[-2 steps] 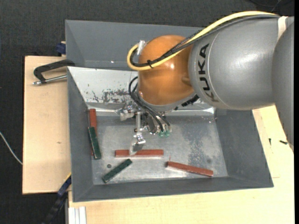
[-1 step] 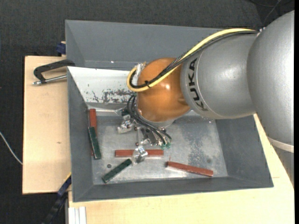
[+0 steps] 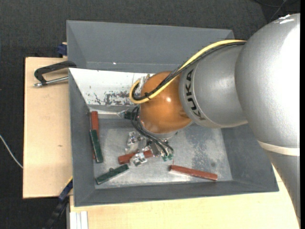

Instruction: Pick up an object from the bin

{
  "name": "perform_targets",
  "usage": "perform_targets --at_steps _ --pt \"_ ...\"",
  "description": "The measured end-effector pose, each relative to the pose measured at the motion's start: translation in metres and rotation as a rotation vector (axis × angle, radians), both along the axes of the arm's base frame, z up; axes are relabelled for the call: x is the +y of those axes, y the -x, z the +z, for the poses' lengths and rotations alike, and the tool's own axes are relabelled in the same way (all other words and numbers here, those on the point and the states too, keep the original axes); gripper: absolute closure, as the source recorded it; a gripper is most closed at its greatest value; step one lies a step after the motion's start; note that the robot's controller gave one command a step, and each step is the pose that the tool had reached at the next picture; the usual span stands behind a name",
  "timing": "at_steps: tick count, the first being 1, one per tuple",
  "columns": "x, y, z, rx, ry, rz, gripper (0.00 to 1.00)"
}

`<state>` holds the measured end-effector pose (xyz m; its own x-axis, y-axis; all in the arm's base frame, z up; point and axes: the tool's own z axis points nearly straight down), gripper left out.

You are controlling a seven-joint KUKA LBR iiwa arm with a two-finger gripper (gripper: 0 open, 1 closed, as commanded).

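Where the arm (image 3: pixel 228 85) reaches in from the right, the gripper (image 3: pixel 140 151) is seen low over the middle of the bin (image 3: pixel 205 147), close to the floor, under the wrist's orange cover (image 3: pixel 162 106). Much of it is hidden from above by that cover, so whether it is open or closed cannot be told, and nothing can be made out as held. A short red block (image 3: pixel 127 158) lies on the floor toward the view's left of the gripper, touching or just beside its metal tip; which of the two cannot be judged. A small green bit (image 3: pixel 167 158) is seen just right of the tip. Four sticks are spread around, all apart from the gripper: a red stick (image 3: pixel 94 120) and a green stick (image 3: pixel 96 146) are laid nearly end to end along the left wall, a slanted stick (image 3: pixel 112 174), also green, lies near the front left corner, and a long stick (image 3: pixel 193 172), red, lies near the front wall to the right. Of these, the slanted stick is nearest to the block, its upper end just below and left of it
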<state>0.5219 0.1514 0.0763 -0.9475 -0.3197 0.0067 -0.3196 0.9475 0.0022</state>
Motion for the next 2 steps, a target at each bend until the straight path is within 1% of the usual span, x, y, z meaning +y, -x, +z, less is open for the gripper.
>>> perform_targets --at_steps 1,2 --pt "0.000 0.000 0.000 0.000 0.000 0.000 1.00" --pt "-0.005 -0.027 0.197 -0.023 -0.005 -0.032 1.00"
